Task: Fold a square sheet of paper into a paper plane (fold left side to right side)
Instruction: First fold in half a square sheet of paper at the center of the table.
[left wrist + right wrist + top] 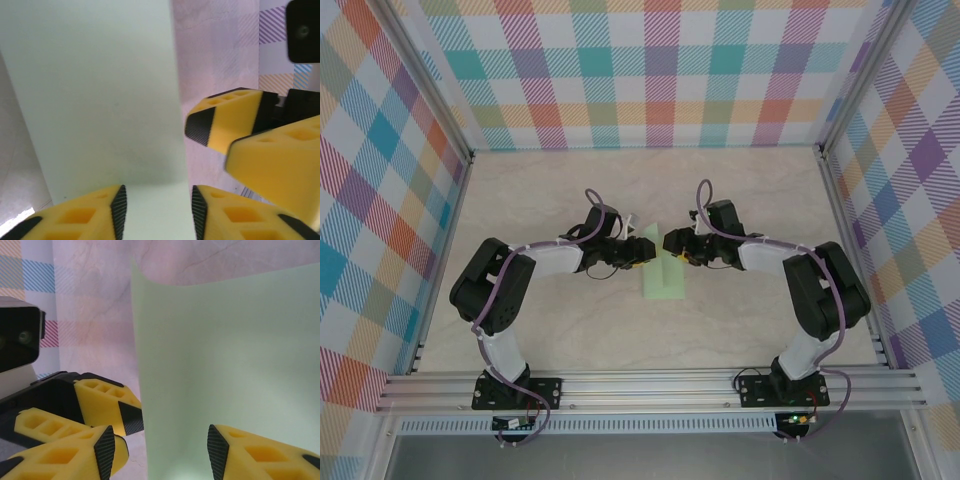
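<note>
The square sheet of paper [663, 282] is pale green and lies mid-table as a narrow strip. Its far end bends upward between the two grippers. In the left wrist view the paper [100, 100] rises like a wall ahead. My left gripper [159, 212] stands open astride its lower part, pads apart and clear of the sheet's faces. My right gripper [162, 455] is open too, one finger either side of the curved paper [225, 355]. From above, the left gripper [648, 247] and the right gripper [669, 243] meet tip to tip over the paper's far end.
The beige marbled tabletop [550, 330] is walled by checked panels [650, 80] at the back and sides. An aluminium rail [640, 385] runs along the near edge by the arm bases. The right gripper's yellow fingers [235, 120] sit close beside my left one.
</note>
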{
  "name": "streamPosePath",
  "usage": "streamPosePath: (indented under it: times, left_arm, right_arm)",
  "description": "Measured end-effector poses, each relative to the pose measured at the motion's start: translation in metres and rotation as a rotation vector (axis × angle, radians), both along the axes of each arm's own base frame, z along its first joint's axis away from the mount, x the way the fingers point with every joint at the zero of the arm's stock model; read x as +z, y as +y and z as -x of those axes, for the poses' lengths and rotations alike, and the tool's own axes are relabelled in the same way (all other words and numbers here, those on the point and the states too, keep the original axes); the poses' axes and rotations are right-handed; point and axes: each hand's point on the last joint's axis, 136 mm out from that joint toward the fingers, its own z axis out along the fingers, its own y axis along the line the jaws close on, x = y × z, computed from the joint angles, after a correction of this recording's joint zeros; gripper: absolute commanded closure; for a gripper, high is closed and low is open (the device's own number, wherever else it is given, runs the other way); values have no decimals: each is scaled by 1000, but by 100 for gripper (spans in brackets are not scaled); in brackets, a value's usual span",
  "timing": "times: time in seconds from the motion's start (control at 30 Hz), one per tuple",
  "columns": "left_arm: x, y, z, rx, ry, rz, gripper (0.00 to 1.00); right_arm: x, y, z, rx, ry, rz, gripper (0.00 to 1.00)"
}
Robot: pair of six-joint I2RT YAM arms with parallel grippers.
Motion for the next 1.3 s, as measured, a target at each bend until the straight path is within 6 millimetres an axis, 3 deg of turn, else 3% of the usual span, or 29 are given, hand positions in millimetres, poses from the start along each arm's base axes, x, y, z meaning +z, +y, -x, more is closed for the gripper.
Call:
streamPosePath:
  times: [0.13, 0.3, 0.43, 0.57, 0.7, 0.83, 1.07, 1.3]
  left_arm:
    - [0, 0, 0, -2, -2, -1, 69]
    - [0, 0, 0, -2, -2, -2, 69]
    - [-1, 2, -1, 3, -15, -20, 58]
    - [5, 12, -1, 25, -52, -79, 44]
    - [15, 21, -3, 57, -86, -117, 40]
    - [4, 19, 0, 63, -69, -162, 36]
    - [-23, 6, 2, 51, -16, -227, 35]
    - [-29, 2, -5, 64, 1, -247, 41]
  right_arm:
    - [-8, 8, 2, 20, 35, -33, 54]
    - [-10, 14, -2, 34, 41, -56, 81]
    - [-13, 12, -2, 35, 35, -31, 93]
    - [-20, 4, -3, 29, 34, 47, 92]
    - [-24, -6, -7, 17, 20, 137, 91]
    - [-34, -17, -5, 2, 32, 215, 90]
    - [-46, -30, 1, -13, 69, 300, 89]
    - [-51, -36, 3, -26, 81, 332, 87]
